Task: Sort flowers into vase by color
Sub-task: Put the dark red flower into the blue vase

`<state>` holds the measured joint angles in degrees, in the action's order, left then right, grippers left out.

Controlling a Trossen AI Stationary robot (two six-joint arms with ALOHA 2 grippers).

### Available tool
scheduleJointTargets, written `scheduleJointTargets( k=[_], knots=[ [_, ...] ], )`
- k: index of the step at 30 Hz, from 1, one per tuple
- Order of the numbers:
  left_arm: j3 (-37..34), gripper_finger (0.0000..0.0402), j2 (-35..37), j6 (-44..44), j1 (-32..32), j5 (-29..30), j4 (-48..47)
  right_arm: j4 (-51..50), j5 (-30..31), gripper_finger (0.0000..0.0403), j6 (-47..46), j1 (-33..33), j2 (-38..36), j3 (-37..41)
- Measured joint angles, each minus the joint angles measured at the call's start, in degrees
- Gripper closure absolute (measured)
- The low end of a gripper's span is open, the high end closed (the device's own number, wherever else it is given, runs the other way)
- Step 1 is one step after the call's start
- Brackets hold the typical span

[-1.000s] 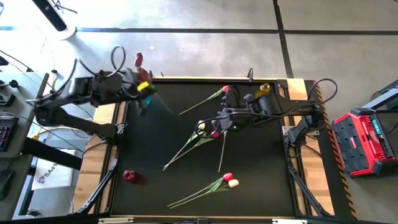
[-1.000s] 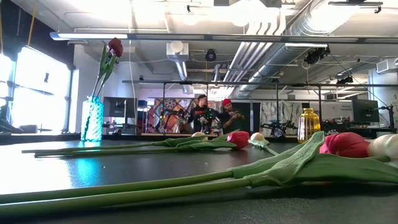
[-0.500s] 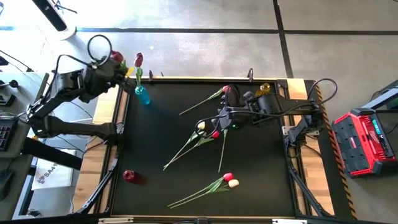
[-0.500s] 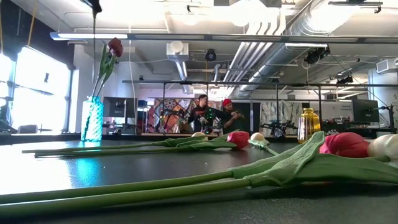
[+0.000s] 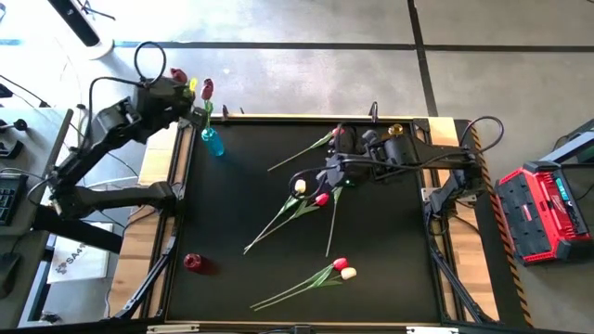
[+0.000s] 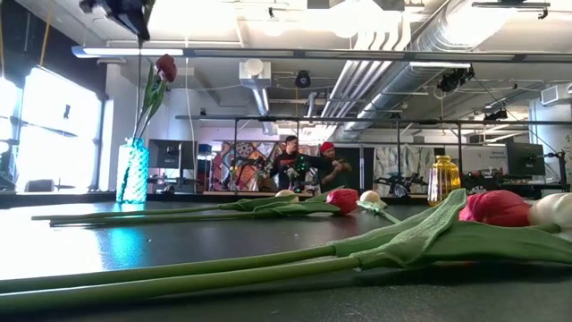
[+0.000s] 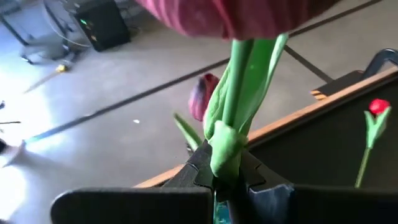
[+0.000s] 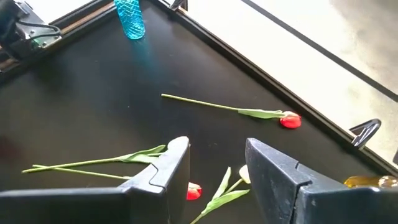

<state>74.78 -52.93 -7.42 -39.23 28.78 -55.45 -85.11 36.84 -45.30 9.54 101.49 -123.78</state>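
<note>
The left gripper (image 7: 227, 180) was clenched on a dark pink tulip (image 7: 239, 93), held above the blue vase (image 5: 213, 142). Its stem could miss the narrow mouth. The right gripper (image 8: 216, 163) hung released over the table's loose flowers (image 5: 306, 197)

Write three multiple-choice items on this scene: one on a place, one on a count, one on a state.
1. The blue vase stands:
A) mid-table
B) at the table corner nearest the left gripper
C) on the floor

2. Flowers in it:
A) none
B) one
C) three

3. The right gripper is:
A) open, empty
B) shut on a stem
C) out of view

Answers:
1. B, the high view shows it in that corner.
2. B, a single dark red tulip rises from it.
3. A, its jaws stand apart with nothing between them.
</note>
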Motion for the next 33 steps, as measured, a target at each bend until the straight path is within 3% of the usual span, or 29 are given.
scheduleJointTargets(
  k=[6, 16, 22, 28, 33],
  knots=[
    [-2.22, 0.0401, -0.08, -0.97, -3.71, -5.79, -0.26, -1.83, -1.46, 0.0256, 0.81, -0.73, 0.0, 0.0],
    [-6.03, 0.0386, -0.12, -4.87, -6.4, -5.99, -0.44, -2.76, -1.48, 0.0256, 2.89, -3.23, 0.0, -0.01],
    [-6.44, 0.0311, -0.02, -7.42, -7.46, -6.54, -1.17, -2.76, -3.83, 0.0256, 2.82, -5.48, 0.0, -0.01],
    [-5.02, 0.0219, -0.22, -7.47, -9.25, -13.23, -5.08, -2.81, -7.98, 0.0256, 2.51, -8.21, 0.0, -0.01],
    [-1.85, 0.018, -0.1, -5.87, -9.85, -13.25, -9.64, -3.71, -8.48, 0.0256, 0.06, -10.14, 0.02, -0.01]
  ],
)
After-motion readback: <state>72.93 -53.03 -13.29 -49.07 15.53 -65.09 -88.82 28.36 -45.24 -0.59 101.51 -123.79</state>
